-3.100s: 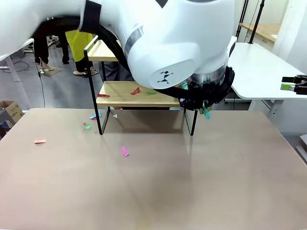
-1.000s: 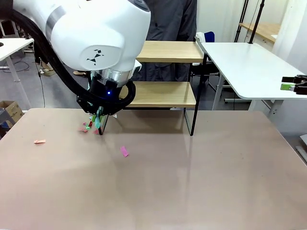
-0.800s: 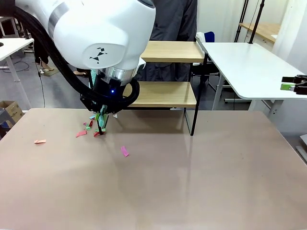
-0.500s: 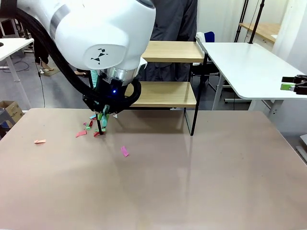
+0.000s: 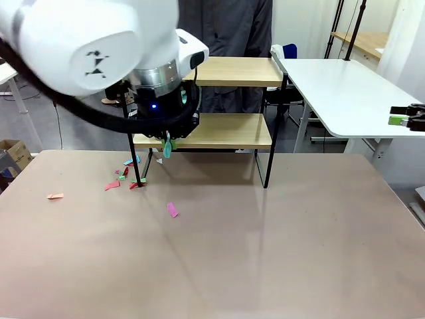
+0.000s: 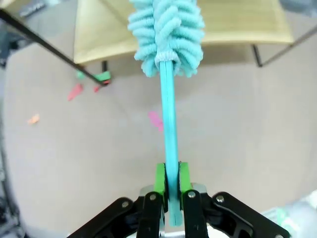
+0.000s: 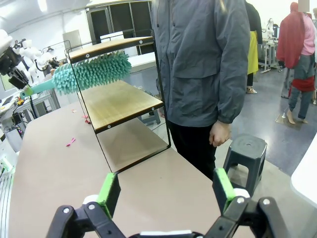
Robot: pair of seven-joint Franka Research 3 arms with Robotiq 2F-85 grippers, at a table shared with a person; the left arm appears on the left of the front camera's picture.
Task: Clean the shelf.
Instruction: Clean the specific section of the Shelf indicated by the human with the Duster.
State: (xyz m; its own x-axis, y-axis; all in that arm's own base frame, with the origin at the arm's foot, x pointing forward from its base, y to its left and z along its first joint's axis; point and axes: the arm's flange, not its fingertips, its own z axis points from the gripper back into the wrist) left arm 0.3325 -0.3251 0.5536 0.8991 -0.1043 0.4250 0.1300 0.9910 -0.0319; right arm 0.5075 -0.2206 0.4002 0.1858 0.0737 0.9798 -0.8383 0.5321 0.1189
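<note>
The shelf (image 5: 234, 130) stands at the table's far side, with two light wooden boards in a black frame; both boards look bare. My left gripper (image 5: 165, 138) hangs in front of the lower board's left end. In the left wrist view my left gripper (image 6: 169, 179) is shut on the teal handle of a fluffy duster (image 6: 166, 30), whose head points at the lower board (image 6: 237, 22). My right gripper (image 5: 406, 117) is off at the right edge. In the right wrist view my right gripper (image 7: 166, 194) is open with nothing in it, facing the shelf (image 7: 119, 101) and the duster (image 7: 91, 72).
Coloured paper scraps (image 5: 123, 179) lie on the table by the shelf's front left leg. A pink scrap (image 5: 172, 210) and another (image 5: 55, 196) lie apart. A person (image 7: 203, 74) stands behind the shelf, beside a grey stool (image 7: 242, 148). A white table (image 5: 352, 93) is at the right.
My left arm has risen from the scraps by the shelf's left leg and shifted right, up to the lower board. Scraps that lay on that board three seconds ago are gone from it.
</note>
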